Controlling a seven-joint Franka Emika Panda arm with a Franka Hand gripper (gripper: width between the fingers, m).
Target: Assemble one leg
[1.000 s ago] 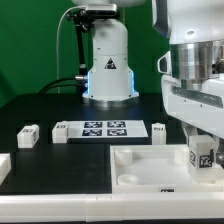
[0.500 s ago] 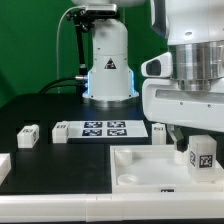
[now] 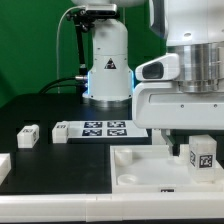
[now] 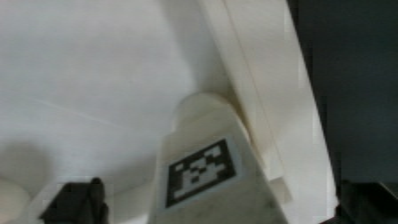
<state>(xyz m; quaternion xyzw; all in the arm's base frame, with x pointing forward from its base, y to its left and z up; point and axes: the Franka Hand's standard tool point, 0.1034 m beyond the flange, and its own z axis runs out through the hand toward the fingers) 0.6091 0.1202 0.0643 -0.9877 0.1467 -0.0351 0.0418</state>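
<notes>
White plastic leg stands upright in the tray, directly under the hand. The hand's fingers are apart, either side of it. The black desk lies before a green wall.

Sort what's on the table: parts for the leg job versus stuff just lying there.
In the job:
the leg, standing on the tray
the tray
the gripper, over the leg

Lying about:
the spare legs
the marker board
</notes>
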